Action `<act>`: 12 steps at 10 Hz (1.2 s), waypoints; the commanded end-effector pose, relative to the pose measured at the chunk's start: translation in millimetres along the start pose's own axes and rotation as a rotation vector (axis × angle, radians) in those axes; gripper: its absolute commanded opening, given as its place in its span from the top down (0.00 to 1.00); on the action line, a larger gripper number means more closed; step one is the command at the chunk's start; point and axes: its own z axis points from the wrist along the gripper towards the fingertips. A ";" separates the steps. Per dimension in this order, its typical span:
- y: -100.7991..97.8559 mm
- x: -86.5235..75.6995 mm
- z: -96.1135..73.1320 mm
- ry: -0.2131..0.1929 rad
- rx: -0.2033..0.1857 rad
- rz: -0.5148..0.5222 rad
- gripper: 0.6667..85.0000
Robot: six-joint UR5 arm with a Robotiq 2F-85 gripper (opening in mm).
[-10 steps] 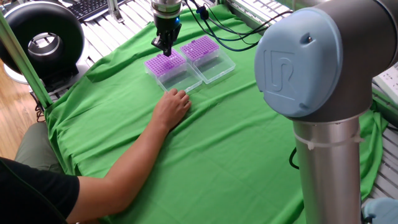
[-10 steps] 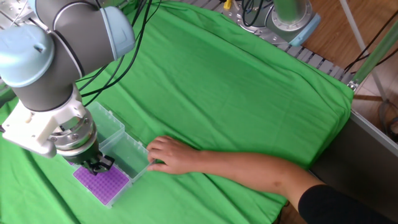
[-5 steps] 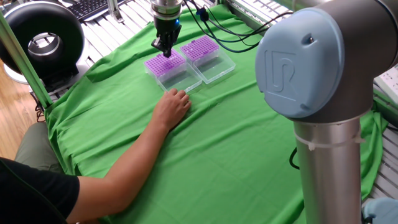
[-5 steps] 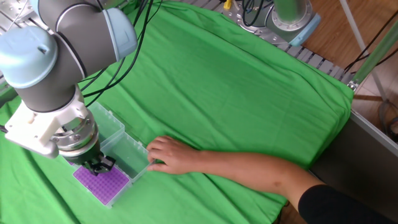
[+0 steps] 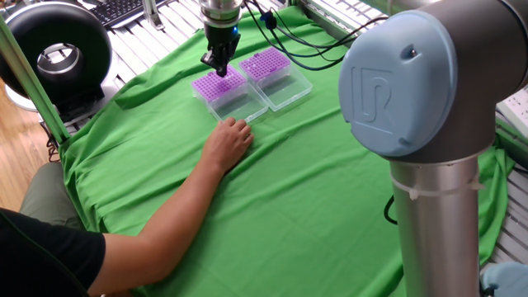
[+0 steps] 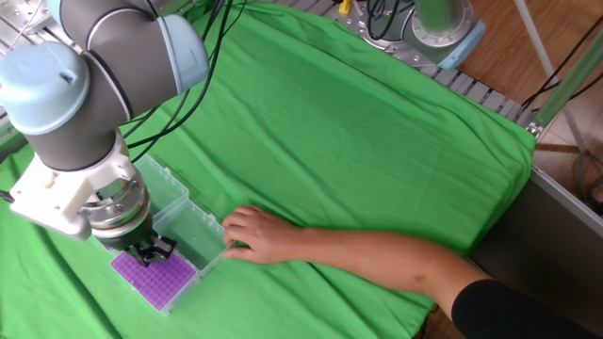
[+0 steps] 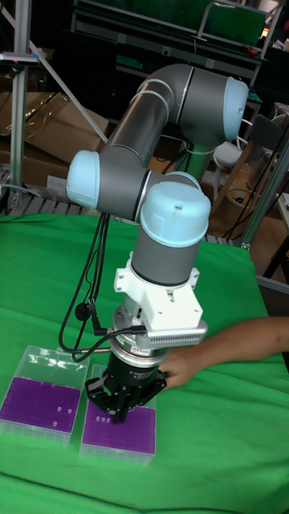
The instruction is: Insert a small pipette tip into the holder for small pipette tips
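Jaws nearly closed, contents too small to tell, gripper [image 7: 120,415] poised over purple pipette tip holder [image 7: 119,430], person's hand [image 5: 227,142] steadying its clear box.

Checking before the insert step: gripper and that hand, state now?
Gripper: over the purple tip holder; nearly closed.
Person's hand: steadying the holder.

Pipette tip too small; end effector [image 7: 120,415] jaws nearly closed.
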 end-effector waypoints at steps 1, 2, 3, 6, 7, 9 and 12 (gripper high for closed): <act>1.0 1.9 0.9 0.000 -0.015 -0.023 0.74; -0.3 3.2 1.1 0.003 -0.012 -0.030 0.72; -1.3 4.2 0.9 0.005 -0.011 -0.030 0.72; -25.0 14.0 -3.2 0.017 0.020 -0.073 0.77; -33.2 17.3 -6.9 0.018 0.023 -0.079 0.78; -50.9 22.6 -11.2 0.007 0.011 -0.088 0.78; -70.3 33.0 -13.7 -0.006 -0.002 -0.096 0.78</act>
